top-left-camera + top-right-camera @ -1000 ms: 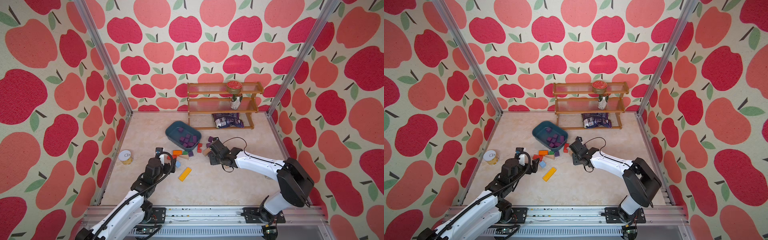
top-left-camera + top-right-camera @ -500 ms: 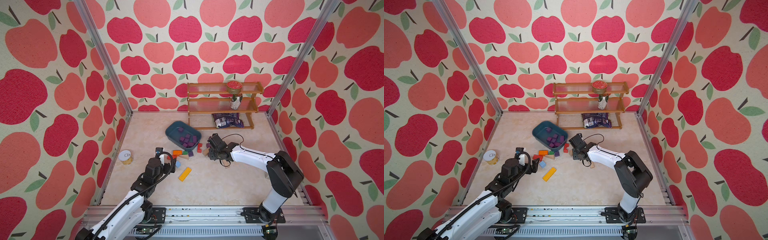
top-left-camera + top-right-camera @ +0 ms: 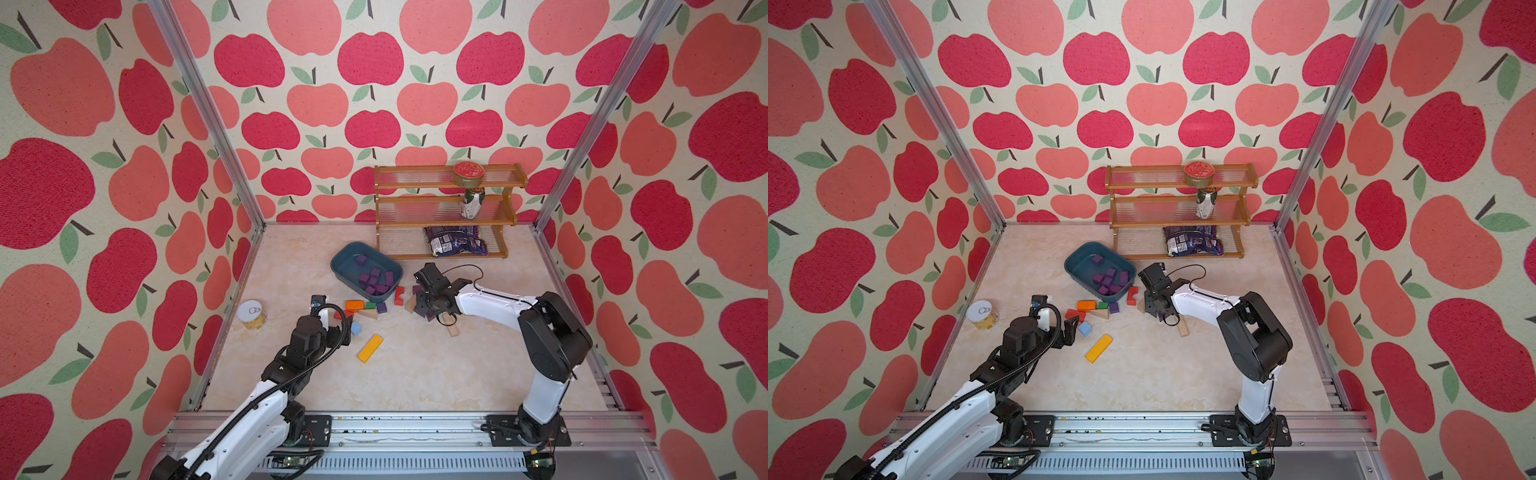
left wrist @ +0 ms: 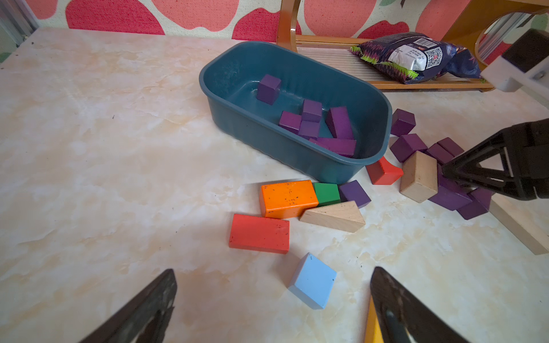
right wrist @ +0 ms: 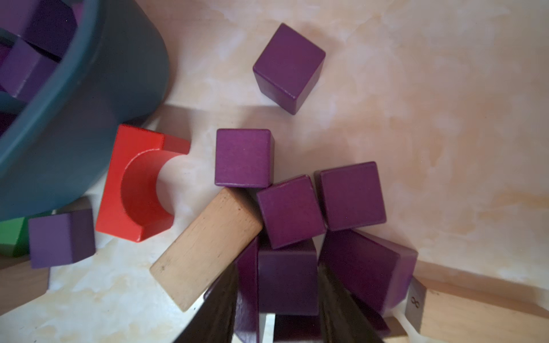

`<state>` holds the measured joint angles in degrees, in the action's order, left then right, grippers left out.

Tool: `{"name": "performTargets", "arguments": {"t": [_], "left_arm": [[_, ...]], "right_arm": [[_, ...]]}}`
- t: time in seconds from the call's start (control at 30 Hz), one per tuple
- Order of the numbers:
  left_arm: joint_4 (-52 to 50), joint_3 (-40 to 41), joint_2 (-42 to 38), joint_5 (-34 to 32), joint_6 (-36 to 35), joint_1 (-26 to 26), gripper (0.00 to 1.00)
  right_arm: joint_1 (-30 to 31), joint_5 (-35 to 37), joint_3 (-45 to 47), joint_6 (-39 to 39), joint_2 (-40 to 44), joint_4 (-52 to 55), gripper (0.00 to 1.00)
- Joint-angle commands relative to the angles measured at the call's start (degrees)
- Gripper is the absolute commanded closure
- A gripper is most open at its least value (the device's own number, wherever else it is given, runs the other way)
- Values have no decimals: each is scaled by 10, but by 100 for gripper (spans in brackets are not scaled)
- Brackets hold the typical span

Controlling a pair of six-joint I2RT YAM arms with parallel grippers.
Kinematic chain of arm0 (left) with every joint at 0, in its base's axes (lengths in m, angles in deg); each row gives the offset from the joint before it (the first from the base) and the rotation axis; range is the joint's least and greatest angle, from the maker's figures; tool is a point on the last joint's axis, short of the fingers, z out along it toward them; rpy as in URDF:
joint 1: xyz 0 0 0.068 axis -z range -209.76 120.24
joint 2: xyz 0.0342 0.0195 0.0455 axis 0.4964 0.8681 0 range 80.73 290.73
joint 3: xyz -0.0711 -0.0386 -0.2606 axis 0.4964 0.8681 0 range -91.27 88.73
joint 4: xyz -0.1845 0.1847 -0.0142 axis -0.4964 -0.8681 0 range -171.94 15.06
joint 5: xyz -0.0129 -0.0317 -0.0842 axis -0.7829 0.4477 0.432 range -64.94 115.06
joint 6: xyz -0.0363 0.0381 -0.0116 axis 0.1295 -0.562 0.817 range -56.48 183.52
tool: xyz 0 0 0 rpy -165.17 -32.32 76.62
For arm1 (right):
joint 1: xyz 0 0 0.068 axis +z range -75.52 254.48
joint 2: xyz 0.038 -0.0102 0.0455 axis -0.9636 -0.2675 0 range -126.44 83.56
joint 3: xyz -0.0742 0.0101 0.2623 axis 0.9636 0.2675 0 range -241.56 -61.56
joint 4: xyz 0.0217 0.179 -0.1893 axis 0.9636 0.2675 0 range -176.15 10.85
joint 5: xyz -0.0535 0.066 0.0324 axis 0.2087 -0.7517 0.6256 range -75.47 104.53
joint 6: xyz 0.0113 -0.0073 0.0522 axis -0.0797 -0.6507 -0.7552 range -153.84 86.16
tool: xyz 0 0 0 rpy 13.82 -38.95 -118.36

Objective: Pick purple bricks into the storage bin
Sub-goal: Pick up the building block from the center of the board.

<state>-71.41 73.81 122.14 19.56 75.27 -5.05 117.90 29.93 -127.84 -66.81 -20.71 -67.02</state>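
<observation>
Right wrist view: right gripper (image 5: 277, 267) was down in the purple pile beside the storage bin (image 5: 74, 118)

Its jaws were narrow, one finger on each side of a single purple cube (image 5: 286, 279). To me it looked not yet pinched, nor up off the surface (image 5: 445, 118). That cube was jammed between a tan block (image 5: 205, 246) and more loose purple bricks (image 5: 352, 196), so I'd guess coming in from above was the only way to get fingers into those gaps. The bin sat just beside the pile, with a red arch block (image 5: 130, 184) against its wall and several purple ones already inside, so the carry would be short. The left gripper (image 4: 273, 270) hung wide open and empty near a light-blue block (image 4: 312, 280), well apart from the pile, probably just keeping out of the way.
</observation>
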Motion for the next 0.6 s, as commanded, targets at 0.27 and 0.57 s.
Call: {"name": "performTargets", "arguments": {"t": [0.27, 0.57], "left_arm": [[9, 3, 3, 2, 8, -4, 1], [10, 3, 4, 3, 9, -5, 1]], "right_arm": [[-6, 23, 23, -16, 19, 25, 55], [-10, 34, 38, -22, 27, 24, 55]]}}
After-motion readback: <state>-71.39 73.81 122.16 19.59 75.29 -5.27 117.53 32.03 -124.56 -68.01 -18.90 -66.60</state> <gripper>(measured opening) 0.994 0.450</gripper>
